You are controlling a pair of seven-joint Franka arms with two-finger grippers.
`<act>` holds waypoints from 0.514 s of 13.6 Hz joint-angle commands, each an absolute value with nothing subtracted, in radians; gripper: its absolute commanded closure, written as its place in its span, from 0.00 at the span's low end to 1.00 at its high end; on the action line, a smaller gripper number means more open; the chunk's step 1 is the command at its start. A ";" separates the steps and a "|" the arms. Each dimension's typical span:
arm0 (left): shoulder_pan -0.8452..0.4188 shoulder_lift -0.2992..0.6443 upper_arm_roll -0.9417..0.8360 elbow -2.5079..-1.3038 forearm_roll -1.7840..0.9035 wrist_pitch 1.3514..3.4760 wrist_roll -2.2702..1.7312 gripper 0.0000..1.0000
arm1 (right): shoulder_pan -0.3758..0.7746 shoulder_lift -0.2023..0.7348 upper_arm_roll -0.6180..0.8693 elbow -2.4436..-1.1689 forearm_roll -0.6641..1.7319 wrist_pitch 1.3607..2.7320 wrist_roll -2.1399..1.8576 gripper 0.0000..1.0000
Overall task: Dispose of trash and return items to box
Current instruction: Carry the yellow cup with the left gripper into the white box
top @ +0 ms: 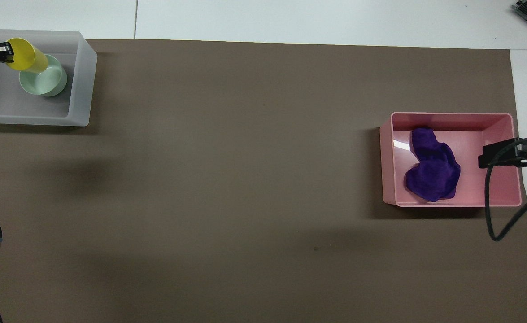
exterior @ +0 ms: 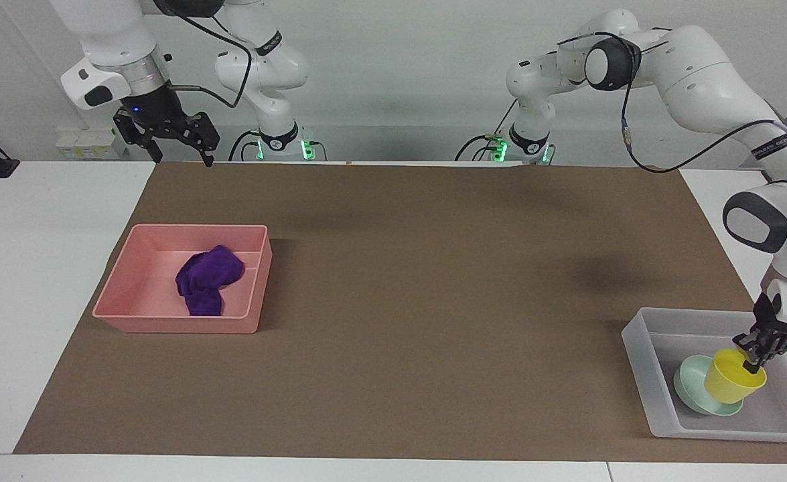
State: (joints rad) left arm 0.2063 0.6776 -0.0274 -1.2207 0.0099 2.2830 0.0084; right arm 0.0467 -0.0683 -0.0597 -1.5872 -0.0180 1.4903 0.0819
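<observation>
Left fingers (exterior: 749, 367) pinch one yellow cup (exterior: 735, 376), seemingly touching one green bowl (exterior: 694, 395); right fingers (exterior: 180, 152) spread empty

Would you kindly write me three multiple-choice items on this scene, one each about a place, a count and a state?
1. Where does the bunchy deep-purple cloth wad lie?
A. in the pink rectangular plastic bin
B. on the brown mat
C. in the translucent whitish-grey plastic tray

2. How many dishes are over or in that tray?
A. one
B. two
C. three

3. What is the left end effector doing?
A. hanging open
B. gripping the cloth
C. pinching the small bright-yellow plastic cup by its rim

Answers: 1 A, the wad rests inside the pink walls; 2 B, the cup and the shallow round mint-green bowl; 3 C, shut on the rim, the cup tilted over the bowl.
</observation>
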 commanded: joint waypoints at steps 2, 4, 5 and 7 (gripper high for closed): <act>0.221 0.693 -0.037 -1.250 0.023 2.337 0.017 1.00 | 0.035 -0.084 -0.055 -1.601 0.002 1.480 0.077 0.00; 0.233 0.686 -0.037 -1.292 0.023 2.350 0.018 1.00 | 0.035 -0.084 -0.055 -1.601 0.002 1.480 0.077 0.00; 0.233 0.683 -0.037 -1.301 0.021 2.341 0.017 1.00 | 0.035 -0.084 -0.057 -1.601 0.002 1.480 0.077 0.00; 0.233 0.669 -0.037 -1.324 0.021 2.341 0.020 0.95 | 0.035 -0.084 -0.055 -1.601 0.002 1.480 0.077 0.00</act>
State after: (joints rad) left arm 0.2233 0.6991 -0.0265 -1.2748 0.0099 2.3206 0.0086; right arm 0.0467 -0.0683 -0.0597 -1.5872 -0.0179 1.4903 0.0819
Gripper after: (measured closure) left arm 0.974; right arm 0.000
